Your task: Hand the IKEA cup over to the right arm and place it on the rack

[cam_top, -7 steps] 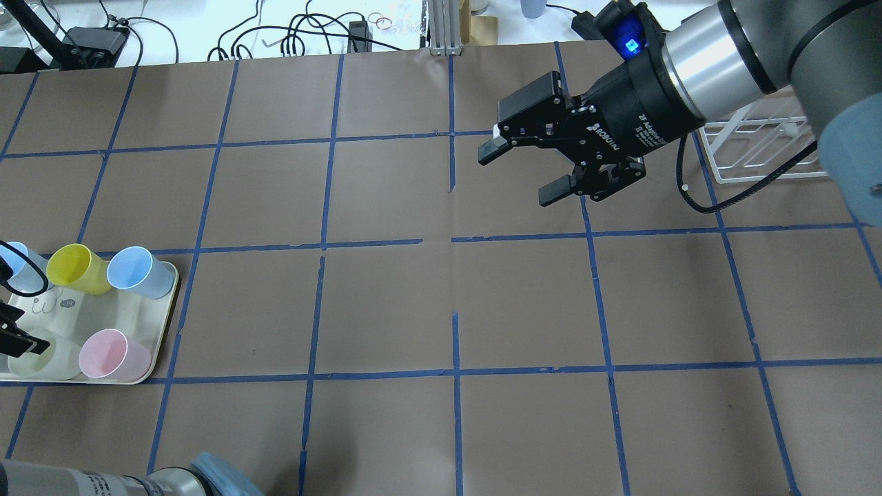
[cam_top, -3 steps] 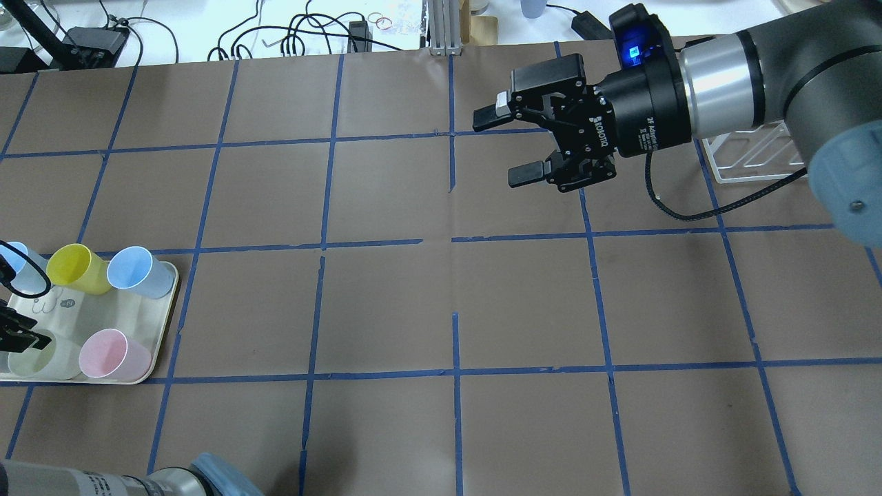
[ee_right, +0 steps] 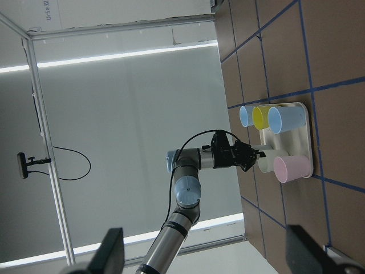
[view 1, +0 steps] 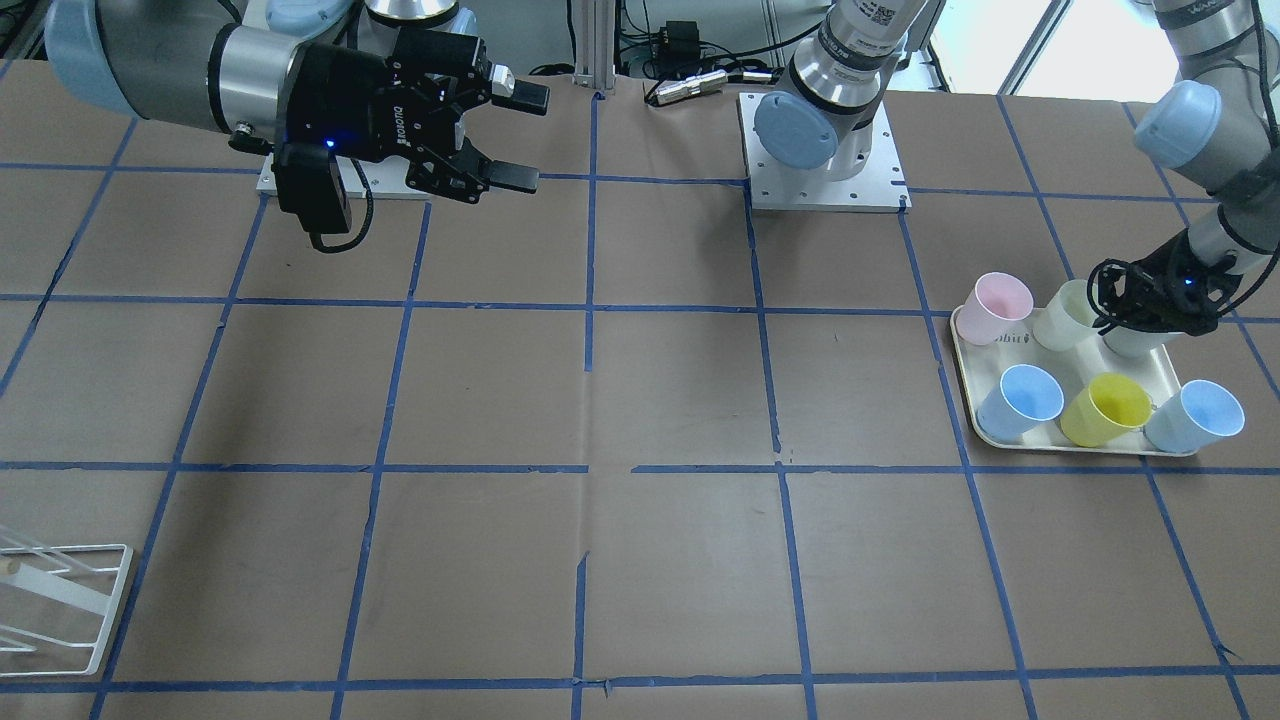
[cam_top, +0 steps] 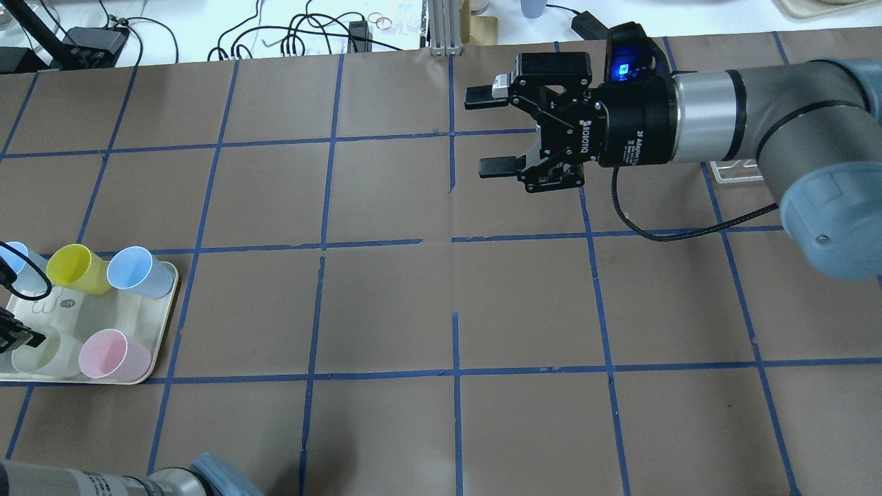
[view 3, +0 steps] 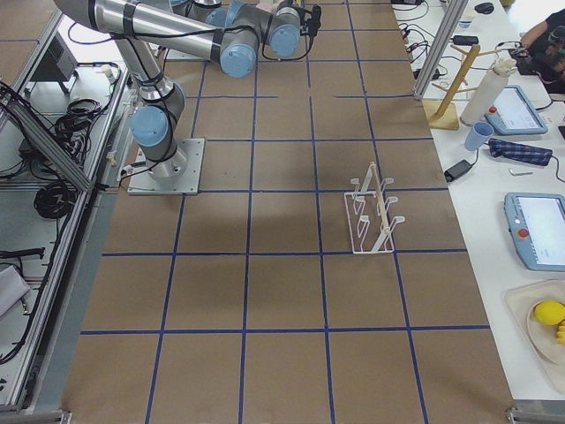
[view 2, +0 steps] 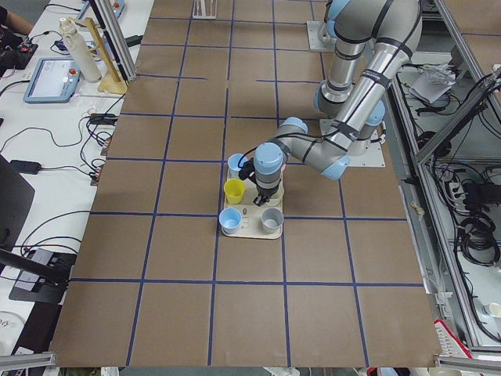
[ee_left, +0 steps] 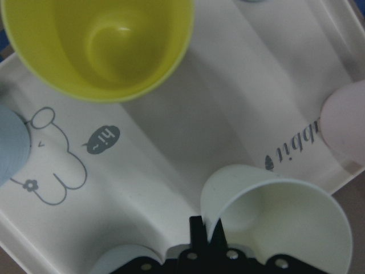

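The pale cream IKEA cup stands on the cream tray, next to a pink cup. My left gripper is shut on its rim, one finger inside and one outside. In the overhead view the cup is at the far left with the left gripper at the frame edge. It also shows in the front view. My right gripper is open and empty, held level above the far middle of the table. The white wire rack stands at the far right.
The tray also holds a yellow cup, blue cups, a pink cup and a grey cup. The rack is mostly hidden behind my right arm in the overhead view.
My right gripper swung left and farther back, turned level and stayed open. My left gripper dipped slightly and shut on the cream cup's rim.
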### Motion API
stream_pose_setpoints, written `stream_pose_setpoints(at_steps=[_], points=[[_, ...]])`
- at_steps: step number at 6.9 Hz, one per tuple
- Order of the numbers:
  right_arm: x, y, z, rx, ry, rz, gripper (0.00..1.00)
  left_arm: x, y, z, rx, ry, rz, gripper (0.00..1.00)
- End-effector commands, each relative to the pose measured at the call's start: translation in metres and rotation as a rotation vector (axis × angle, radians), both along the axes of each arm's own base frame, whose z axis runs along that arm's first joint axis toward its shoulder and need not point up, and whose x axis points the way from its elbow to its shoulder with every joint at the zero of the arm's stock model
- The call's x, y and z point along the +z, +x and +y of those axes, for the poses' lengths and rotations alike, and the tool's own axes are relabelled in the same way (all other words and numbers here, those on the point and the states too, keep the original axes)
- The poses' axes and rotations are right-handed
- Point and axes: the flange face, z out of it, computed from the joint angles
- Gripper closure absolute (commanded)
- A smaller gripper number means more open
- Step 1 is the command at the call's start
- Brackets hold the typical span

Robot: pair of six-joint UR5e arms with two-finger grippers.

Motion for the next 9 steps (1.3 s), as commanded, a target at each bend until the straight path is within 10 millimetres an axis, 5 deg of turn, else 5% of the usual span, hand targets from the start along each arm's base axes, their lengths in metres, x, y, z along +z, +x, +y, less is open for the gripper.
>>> stream_pose_setpoints(at_steps=[1, 3, 6, 7, 9], points=[[-0.004, 0.001, 0.001, -0.014, 0.014, -0.047, 0.0, 0.018, -0.001, 0.001, 0.001, 0.004, 0.005, 1.0], [0.001, 0.001, 0.0, -0.052, -0.018, -0.158, 0.0, 0.061, -0.009, -0.003, 0.0, -0.042, 0.019, 1.0], [-0.003, 0.001, 0.0, -0.051, -0.038, -0.156, 0.0, 0.174, -0.032, -0.021, 0.11, -0.073, 0.292, 1.0], [-0.004, 0.002, 0.001, -0.047, -0.094, -0.148, 0.0, 0.196, -0.062, -0.038, 0.131, -0.045, 0.403, 1.0], [-0.008, 0.003, 0.004, -0.044, -0.083, -0.149, 0.0, 0.2, -0.154, -0.061, 0.309, 0.08, 0.72, 1.0]])
